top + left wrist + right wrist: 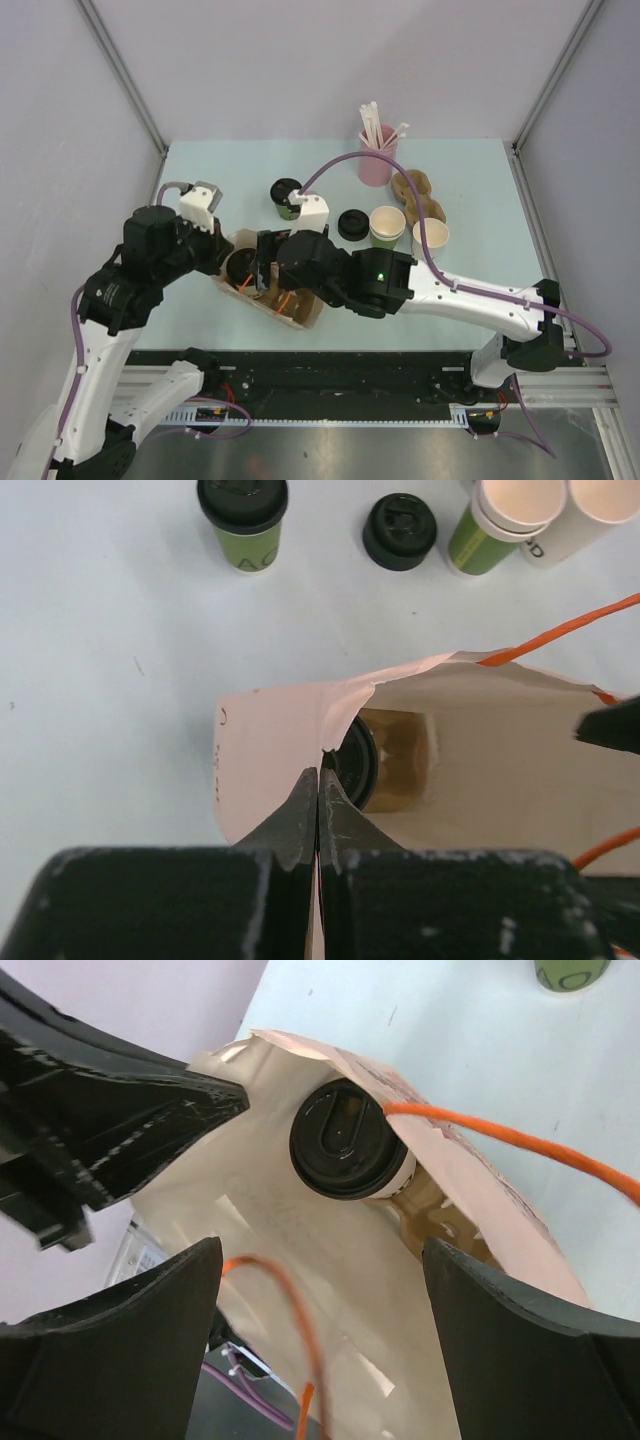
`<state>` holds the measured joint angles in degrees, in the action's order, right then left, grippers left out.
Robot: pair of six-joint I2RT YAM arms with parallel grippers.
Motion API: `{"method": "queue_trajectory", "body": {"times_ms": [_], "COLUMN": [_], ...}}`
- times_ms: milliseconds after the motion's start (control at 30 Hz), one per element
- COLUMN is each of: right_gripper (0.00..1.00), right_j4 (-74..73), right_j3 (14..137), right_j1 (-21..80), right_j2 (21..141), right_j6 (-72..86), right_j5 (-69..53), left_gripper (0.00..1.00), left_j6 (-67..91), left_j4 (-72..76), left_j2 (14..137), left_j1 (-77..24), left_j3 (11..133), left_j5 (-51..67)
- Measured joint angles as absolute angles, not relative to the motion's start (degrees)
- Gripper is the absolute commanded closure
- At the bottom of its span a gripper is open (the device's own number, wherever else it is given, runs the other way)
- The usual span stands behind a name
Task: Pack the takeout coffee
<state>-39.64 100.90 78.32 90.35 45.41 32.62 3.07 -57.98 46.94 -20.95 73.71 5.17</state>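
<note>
White paper cup with round black plastic lid sits deep in tan paper bag, body mostly hidden. Green paper cup with black lid stands on table behind. Left gripper pinches bag rim; right gripper gapes at mouth, empty.

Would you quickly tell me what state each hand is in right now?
Left hand: closed, pinching the paper bag rim.
Right hand: open, holding nothing, at the bag's mouth.

Lidded cups: two; open cups — three.
</note>
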Motion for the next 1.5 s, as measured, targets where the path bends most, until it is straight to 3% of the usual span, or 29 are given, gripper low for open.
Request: {"method": "queue_trajectory", "body": {"times_ms": [333,1100,1500], "right_gripper": [0.3,0.28,0.27], "right_j4": [-40.7,-43.1,-53.9], "right_j3": [100.9,104.0,107.3], "right_j1": [78.5,74.7,75.4], "right_j2": [91.5,94.0,96.5], "right_j6": [46.3,47.1,49.0], "right_j5": [30.3,27.5,24.1], "left_gripper": [1.0,1.0,1.0], "left_j6": [1.5,4.3,-1.7], "left_j4": [-57.9,-55.2,-55.3], "left_j2": [43.4,46.6,43.1], "left_j1": [-22.2,-22.2,-22.9], "left_j3": [73.7,69.2,70.7], "left_j5": [9.9,11.6,15.6]}}
